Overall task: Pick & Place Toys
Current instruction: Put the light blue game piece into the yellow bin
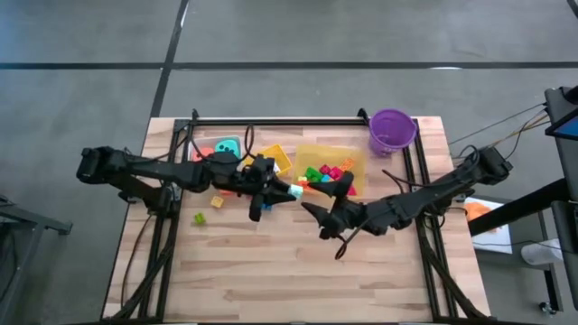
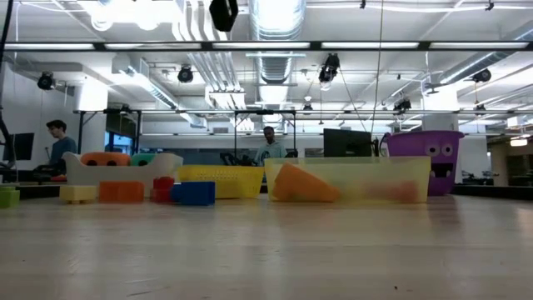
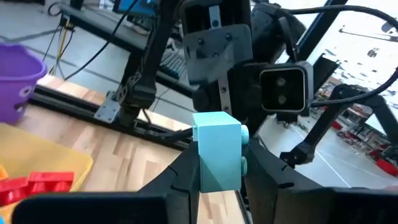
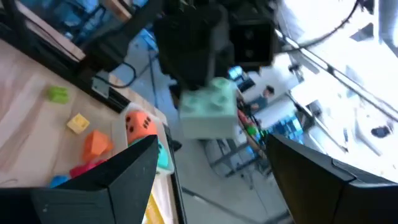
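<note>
- Toy brick (image 3: 217, 149), pale teal with studs on one side, sits pinched between the left gripper (image 3: 219, 177) jaws, lifted above the middle of the table (image 1: 271, 271)
- Facing it close by, the right gripper (image 4: 211, 165) holds its jaws spread wide and empty, with the brick just ahead of the gap; this looks like a hand-over between the arms in mid-air, or a carry toward the bins
- Next move, as I judge it: the right jaws need to line up around the brick and close before the left ones let go, otherwise it drops onto the wood
- Loose bricks lie on the table by the left arm: a green brick (image 1: 199, 218) and a yellow brick (image 1: 217, 201)
- Farther back, a clear bin (image 1: 330, 167) holds red, green and pink bricks, a yellow bin (image 1: 278, 160) stands beside it, and an orange die (image 4: 140, 123) rests in a pale tray
- At the far corner stands a purple bucket (image 1: 392, 129)
- Surface is pale wood planks within a black frame; beyond it an open workshop with ceiling lights, monitors, and two people at a distance
</note>
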